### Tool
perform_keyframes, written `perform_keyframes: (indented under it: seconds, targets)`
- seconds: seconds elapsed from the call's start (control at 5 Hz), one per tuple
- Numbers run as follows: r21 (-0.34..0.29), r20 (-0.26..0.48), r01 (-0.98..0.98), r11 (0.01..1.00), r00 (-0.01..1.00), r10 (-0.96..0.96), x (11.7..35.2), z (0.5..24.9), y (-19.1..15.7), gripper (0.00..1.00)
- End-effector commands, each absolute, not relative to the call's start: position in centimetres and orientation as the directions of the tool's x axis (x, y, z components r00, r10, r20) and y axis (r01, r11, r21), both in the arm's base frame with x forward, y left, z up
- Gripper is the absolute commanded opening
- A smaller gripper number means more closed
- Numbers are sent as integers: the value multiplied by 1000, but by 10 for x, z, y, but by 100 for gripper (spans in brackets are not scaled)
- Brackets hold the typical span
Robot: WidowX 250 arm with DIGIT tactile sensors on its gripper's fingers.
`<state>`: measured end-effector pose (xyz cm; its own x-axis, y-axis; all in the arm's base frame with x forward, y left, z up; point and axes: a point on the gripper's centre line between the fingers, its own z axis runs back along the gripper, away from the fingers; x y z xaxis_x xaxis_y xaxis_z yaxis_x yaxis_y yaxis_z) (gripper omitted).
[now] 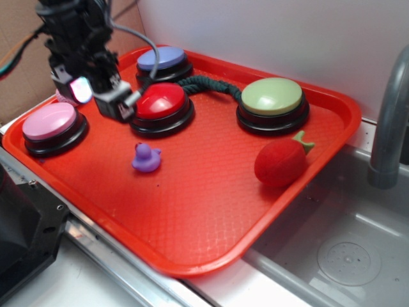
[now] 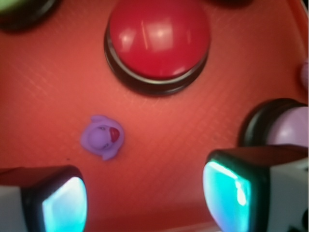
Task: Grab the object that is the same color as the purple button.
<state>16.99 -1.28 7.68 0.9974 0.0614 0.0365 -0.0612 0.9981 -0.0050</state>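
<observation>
Exterior view: gripper [image 1: 105,96] hovers with fingers spread wide and empty above the far-left of the red tray [image 1: 211,211]; the approach step looks in hand; purple duck [image 1: 146,158] sits free on the tray, near of the red button [image 1: 162,102]; next, shift nearward, descend, close; pink button [image 1: 50,121] stands close left; purple button [image 1: 163,60] is far.

The wrist view looks straight down on the red tray [image 2: 159,159]. The small purple duck [image 2: 102,137] sits on it, with a red beak, apart from everything else. Above it is the red button [image 2: 158,41] on its black base. At the right edge, the pink button [image 2: 289,128] is partly hidden. The 2 fingers [image 2: 55,203] of the gripper [image 2: 145,200] stand wide apart at the bottom, holding nothing.
</observation>
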Motion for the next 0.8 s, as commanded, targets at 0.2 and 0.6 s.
perform_keyframes:
  seconds: [0.2, 0.6]
  targets:
    - [-43, 58, 71, 997, 996, -69, 182, 28, -37, 100]
    - [-37, 33, 79, 996, 996, -77, 191, 14, -45, 0]
